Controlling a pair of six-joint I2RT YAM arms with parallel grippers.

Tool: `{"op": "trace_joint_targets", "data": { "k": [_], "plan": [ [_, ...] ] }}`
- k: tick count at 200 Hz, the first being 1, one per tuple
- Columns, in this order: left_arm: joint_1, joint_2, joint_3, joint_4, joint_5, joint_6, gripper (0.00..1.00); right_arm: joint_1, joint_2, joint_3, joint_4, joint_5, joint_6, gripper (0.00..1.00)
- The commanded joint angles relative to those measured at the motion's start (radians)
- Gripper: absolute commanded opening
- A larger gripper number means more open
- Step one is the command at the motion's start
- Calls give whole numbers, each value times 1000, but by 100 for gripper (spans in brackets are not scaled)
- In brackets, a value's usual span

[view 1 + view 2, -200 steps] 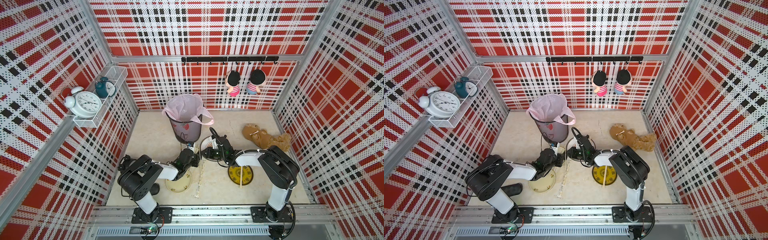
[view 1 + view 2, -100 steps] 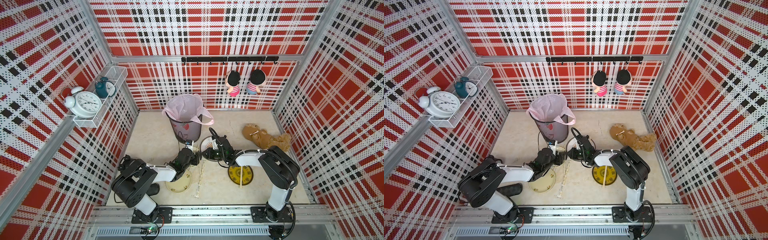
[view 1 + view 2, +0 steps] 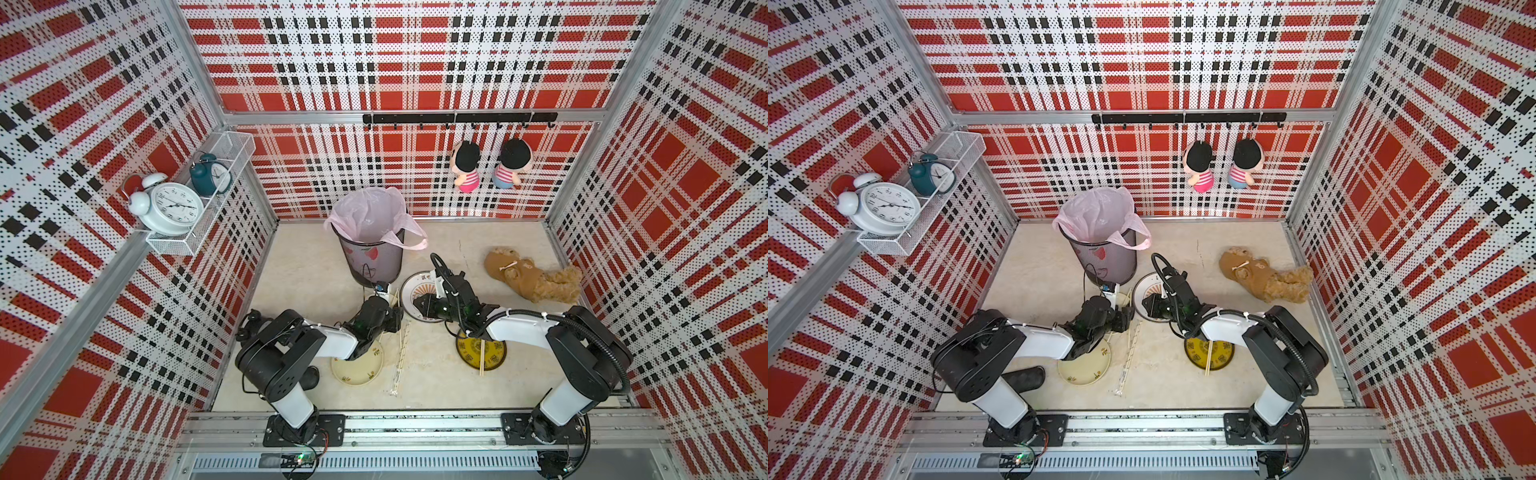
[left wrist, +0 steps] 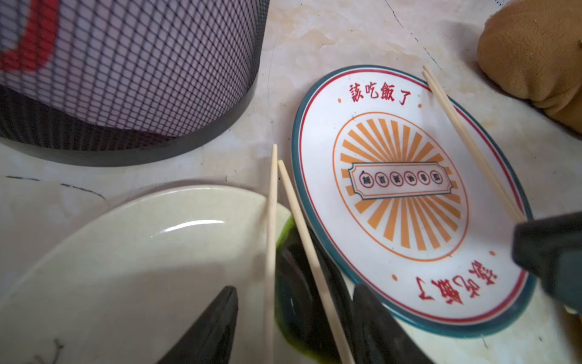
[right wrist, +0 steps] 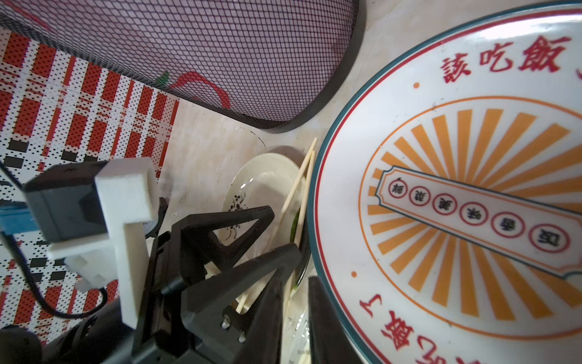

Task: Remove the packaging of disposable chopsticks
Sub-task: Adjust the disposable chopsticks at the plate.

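A bare pair of chopsticks (image 4: 271, 220) lies across the rim of a cream plate (image 4: 141, 252), tips slightly splayed, between the fingers of the left hand (image 4: 296, 290). That hand is spread wide and touches neither stick, so the pair rests on the plate by its own weight. This reads as a set-down: unwrapped sticks go on a plate.

The right hand (image 3: 419, 301) hovers at the edge of the white sunburst plate (image 4: 296, 151), facing the left one, its fingers nearly together. A strip of clear printed plastic shows between them in the right wrist view. It is most likely the wrapped pair lying on the table beyond, though I cannot be sure. The lined bin (image 3: 372, 257) stands just beside both hands, ready for waste.

Another bare pair (image 4: 466, 141) lies on the white plate, and a third pair (image 3: 483, 353) on the yellow plate (image 3: 469, 355). One wrapped pair (image 3: 401, 357) lies on the table (image 3: 436, 382) beside a second, empty cream plate (image 3: 353, 370). By my reckoning, one unwrapping remains.
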Motion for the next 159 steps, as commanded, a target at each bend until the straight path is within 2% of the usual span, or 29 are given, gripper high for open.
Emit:
{"op": "trace_joint_targets", "data": {
  "k": [1,32,159],
  "plan": [
    [-6,14,22,-6,7,-1,59,6,-31,-11,-12,28,-12,19],
    [-8,10,19,-6,8,-1,52,5,-38,-13,-13,25,-15,19],
    [-5,-20,-7,-9,18,-1,50,5,-67,-16,-37,45,-26,19]
  ]
}}
